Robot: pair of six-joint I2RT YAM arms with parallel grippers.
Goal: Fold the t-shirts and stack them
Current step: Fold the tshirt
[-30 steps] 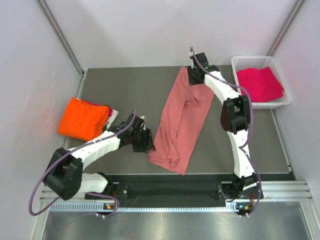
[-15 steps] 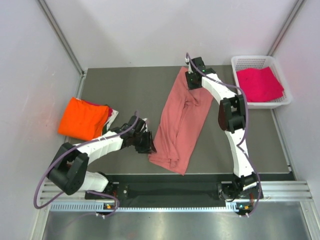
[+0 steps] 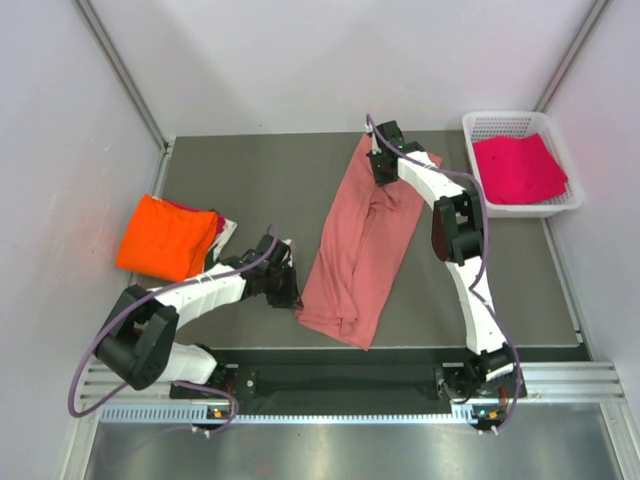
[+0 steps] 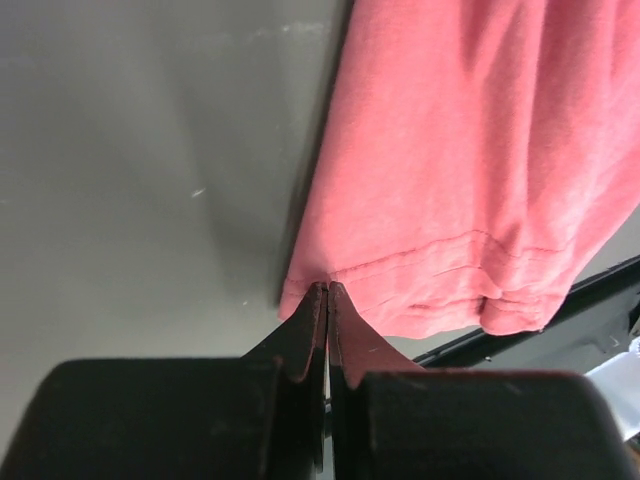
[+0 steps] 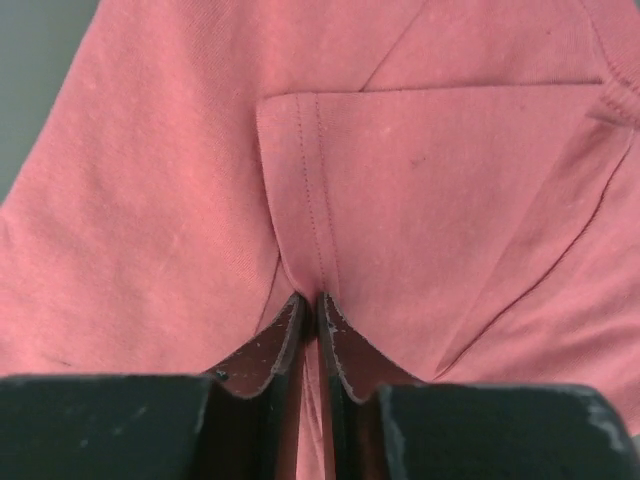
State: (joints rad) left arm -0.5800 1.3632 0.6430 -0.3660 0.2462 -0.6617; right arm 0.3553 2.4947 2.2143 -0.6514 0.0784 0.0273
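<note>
A salmon-pink t-shirt [image 3: 360, 240] lies folded lengthwise down the middle of the table. My left gripper [image 3: 293, 297] sits at its near-left hem corner; in the left wrist view the jaws [image 4: 328, 288] are pressed together right on the hem edge of the shirt [image 4: 470, 150]. At the shirt's far end, my right gripper [image 3: 379, 172] is shut, and the right wrist view shows a ridge of pink cloth [image 5: 450, 180] pinched between its fingertips [image 5: 310, 297]. A folded bright orange t-shirt [image 3: 165, 237] rests at the left. A magenta t-shirt [image 3: 520, 168] lies in the basket.
The white mesh basket [image 3: 505, 119] stands at the back right corner. A bit of white and magenta cloth [image 3: 224, 230] peeks from under the orange shirt. White walls enclose the table on three sides; a black rail [image 3: 340, 380] runs along the near edge.
Both grippers have closed on the pink shirt. The left one slid slightly toward the hem corner; the right one shifted a little left at the far end.
</note>
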